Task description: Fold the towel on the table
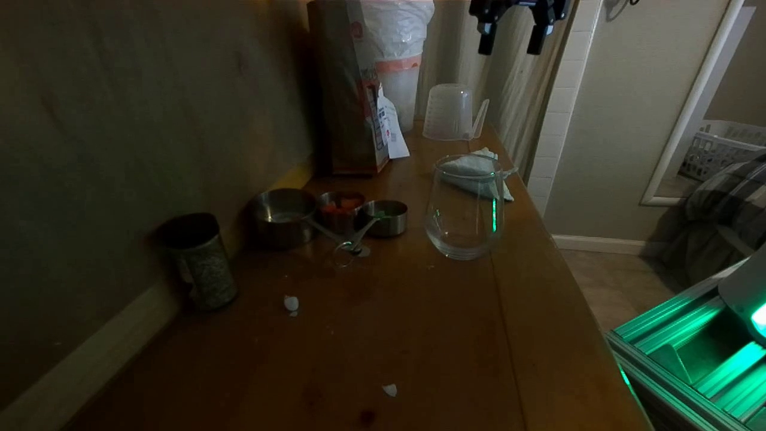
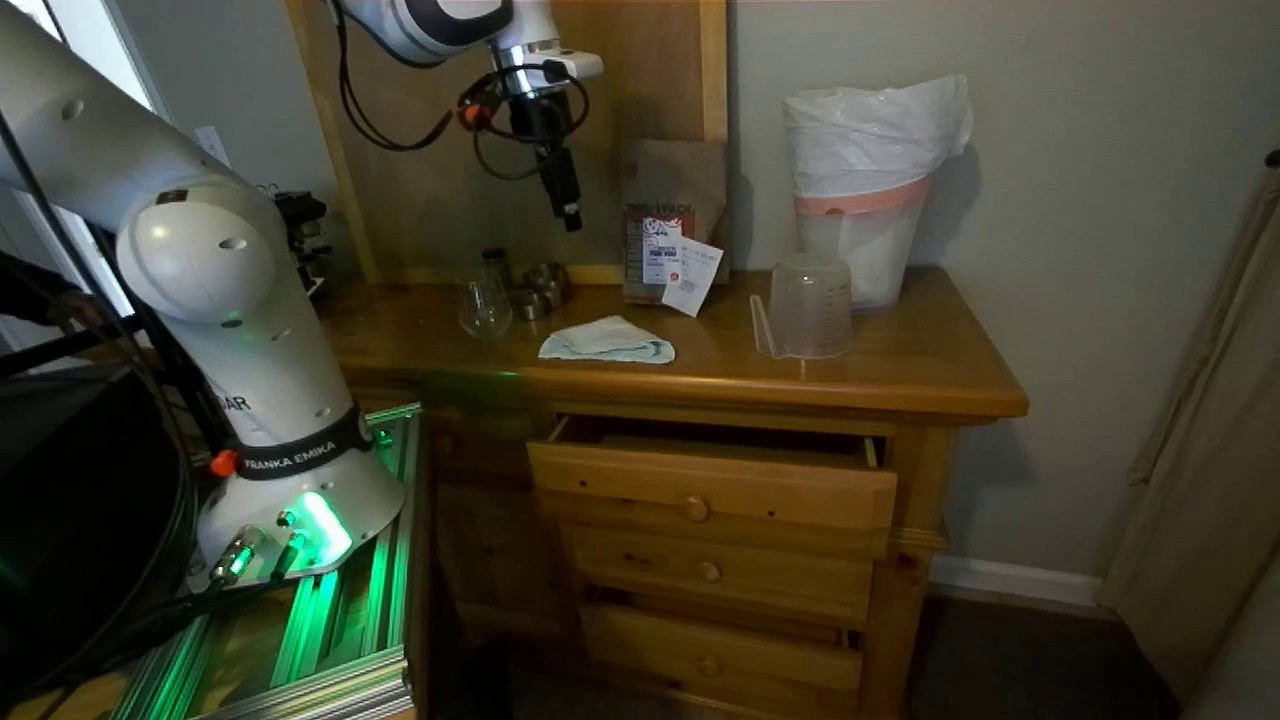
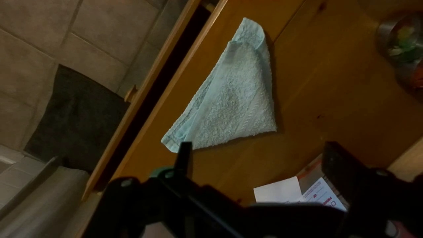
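Pale terry, probably light and limp, the towel [image 3: 236,96] is laid folded over on the table [image 3: 330,89] and is best pinched at a corner by the gripper [image 1: 510,49], which is spread wide, holding nothing.

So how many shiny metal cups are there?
3, side by side: large metal cup nearest the brown backboard, middle metal cup holding red pieces, shallow metal cup nearest the clear stemless glass.

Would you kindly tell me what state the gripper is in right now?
Robotiq gripper: open, holding nothing, raised above the wooden table and not touching the pale terry towel.
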Robot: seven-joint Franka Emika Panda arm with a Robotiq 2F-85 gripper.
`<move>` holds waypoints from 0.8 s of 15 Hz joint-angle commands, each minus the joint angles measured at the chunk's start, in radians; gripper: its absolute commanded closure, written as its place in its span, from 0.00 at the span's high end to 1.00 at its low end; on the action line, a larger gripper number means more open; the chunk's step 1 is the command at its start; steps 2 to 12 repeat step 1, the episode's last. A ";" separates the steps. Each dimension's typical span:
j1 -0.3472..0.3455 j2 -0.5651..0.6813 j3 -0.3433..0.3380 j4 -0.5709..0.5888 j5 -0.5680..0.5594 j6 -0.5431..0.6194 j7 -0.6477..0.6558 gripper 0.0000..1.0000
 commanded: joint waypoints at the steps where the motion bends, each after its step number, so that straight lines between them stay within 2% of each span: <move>1: -0.021 -0.002 0.019 0.001 0.013 -0.003 -0.011 1.00; 12: -0.021 -0.002 0.019 0.001 0.013 -0.003 -0.011 1.00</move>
